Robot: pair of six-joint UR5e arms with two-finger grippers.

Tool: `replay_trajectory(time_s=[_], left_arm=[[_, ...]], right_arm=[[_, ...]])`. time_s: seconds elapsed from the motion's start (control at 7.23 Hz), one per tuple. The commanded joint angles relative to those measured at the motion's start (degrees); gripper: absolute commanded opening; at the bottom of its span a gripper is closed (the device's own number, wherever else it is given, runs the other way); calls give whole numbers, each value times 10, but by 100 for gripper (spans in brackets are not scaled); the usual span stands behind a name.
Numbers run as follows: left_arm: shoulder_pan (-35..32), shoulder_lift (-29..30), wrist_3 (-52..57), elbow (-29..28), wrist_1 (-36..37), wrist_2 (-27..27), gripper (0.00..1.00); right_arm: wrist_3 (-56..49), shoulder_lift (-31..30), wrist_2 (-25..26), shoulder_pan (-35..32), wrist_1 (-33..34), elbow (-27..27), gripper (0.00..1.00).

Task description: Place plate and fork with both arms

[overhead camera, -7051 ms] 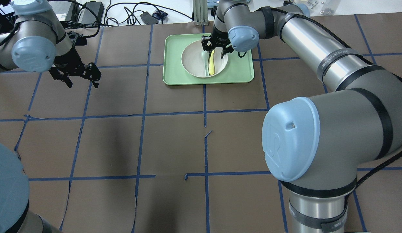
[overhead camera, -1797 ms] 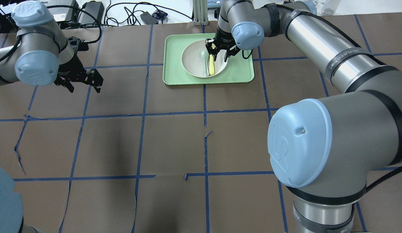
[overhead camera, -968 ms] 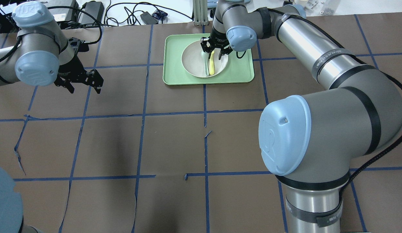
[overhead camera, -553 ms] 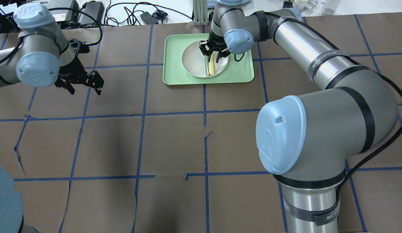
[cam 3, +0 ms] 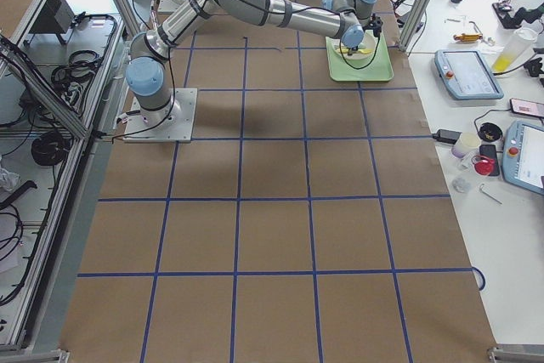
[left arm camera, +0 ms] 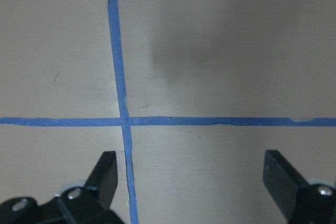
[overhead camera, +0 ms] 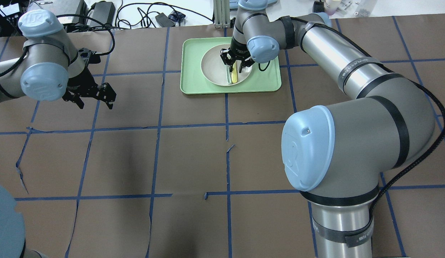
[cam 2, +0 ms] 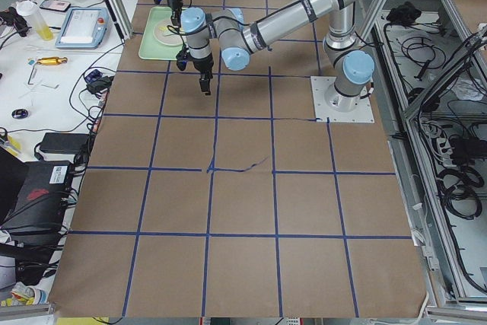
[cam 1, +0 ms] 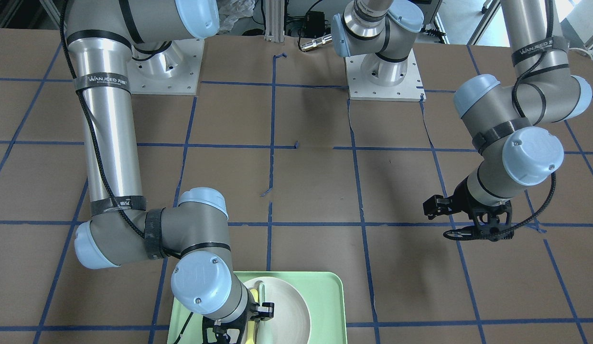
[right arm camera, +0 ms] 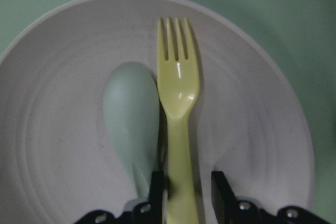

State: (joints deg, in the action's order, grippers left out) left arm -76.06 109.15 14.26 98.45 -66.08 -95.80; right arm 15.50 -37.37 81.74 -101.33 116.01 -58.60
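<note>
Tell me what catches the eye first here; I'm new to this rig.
The right gripper hangs over the plate on the green tray at the far side of the table, its jaws astride the yellow fork, which lies beside a pale spoon. The left gripper hovers open, well away from the tray.

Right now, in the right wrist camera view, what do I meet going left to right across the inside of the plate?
pale green spoon → yellow fork, side by side in the off-white plate on the green tray.
</note>
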Motion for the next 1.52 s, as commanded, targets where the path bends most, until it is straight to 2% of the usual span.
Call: replay_trajectory(time_s=[0.0,0.41,0.69,0.83,1.11,1.24,1.38], left_arm=[[1,-1,6,-2,6,-2,100],[2,-4,7,-4,6,-3,100],[3,-4,7,-4,6,-3,100],[5,-4,7,-4,7,-3,100],[5,-5,7,-4,6,-3,100],[5,-5,7,-4,6,-2,100],[5,-5,7,-3,7,-2,100]], right_arm=[[-4,3,0,0,-1,-1,0],[4,-5,-1,0,-2,-1,0],[15,-39,0,-1,-7,-1,0],[8,-61,10,0,-43,-4,0],[-38,-81,18,22,-55,-25,0],[-74,-85,11,53,-56,-44,0],[-149,-100,-25,81,-55,-78,0]])
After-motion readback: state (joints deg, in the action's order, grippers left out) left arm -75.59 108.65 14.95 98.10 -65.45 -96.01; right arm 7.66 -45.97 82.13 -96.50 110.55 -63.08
